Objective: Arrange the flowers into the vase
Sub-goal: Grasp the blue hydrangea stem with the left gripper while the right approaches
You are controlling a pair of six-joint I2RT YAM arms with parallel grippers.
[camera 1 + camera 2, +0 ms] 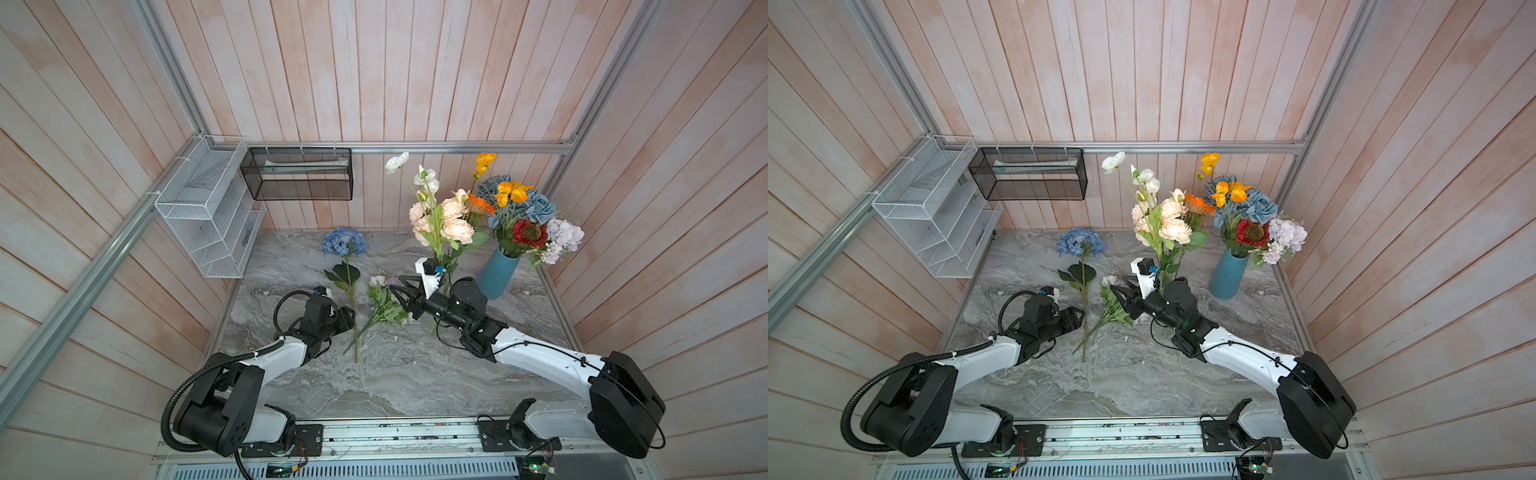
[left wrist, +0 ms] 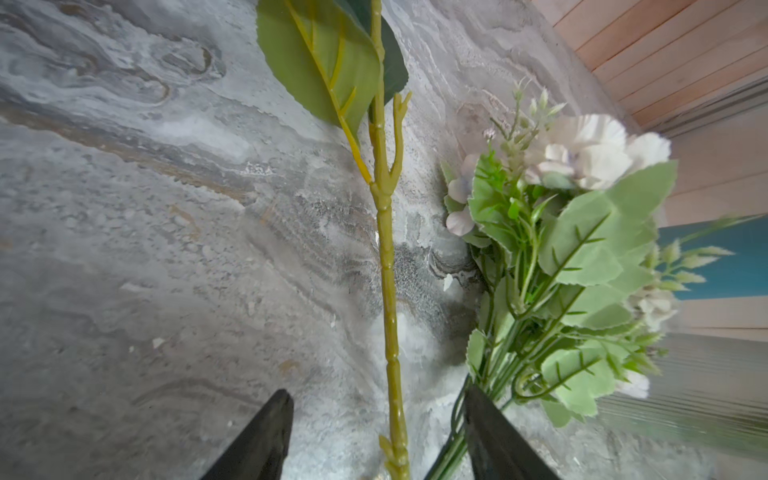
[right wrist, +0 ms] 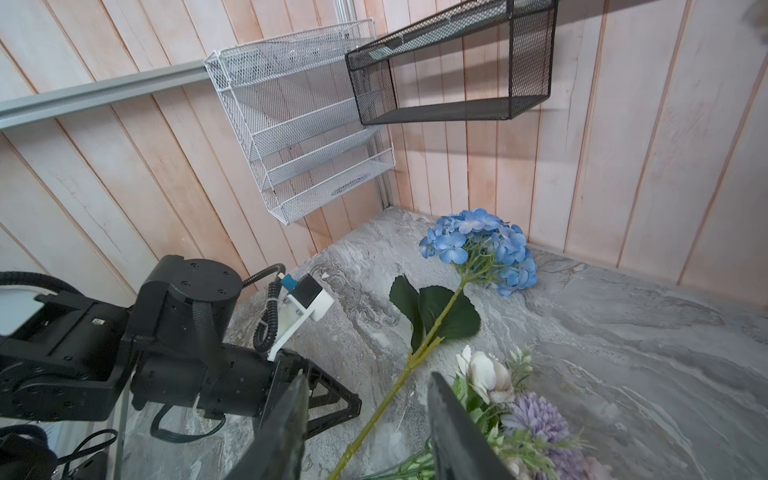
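Note:
A blue hydrangea point(image 1: 344, 242) point(image 3: 482, 245) lies on the marble table, its long green stem point(image 2: 388, 291) pointing toward the front edge. My left gripper point(image 1: 352, 319) point(image 2: 377, 390) is low over the table and open, with a finger on each side of that stem and neither touching it. Beside the stem lies a sprig bunch point(image 1: 384, 305) point(image 2: 582, 249) with white and lilac blooms. My right gripper point(image 1: 397, 286) point(image 3: 368, 378) hovers open and empty above the bunch. The teal vase point(image 1: 496, 274) point(image 1: 1227, 276) at the back right holds several flowers point(image 1: 528, 220).
Peach and white flowers point(image 1: 449, 220) stand upright behind the right arm, their base hidden by it. A white wire rack point(image 1: 208, 208) and a black mesh basket point(image 1: 297, 174) hang on the back-left walls. Wood-panel walls enclose the marble table point(image 1: 395, 382) on three sides.

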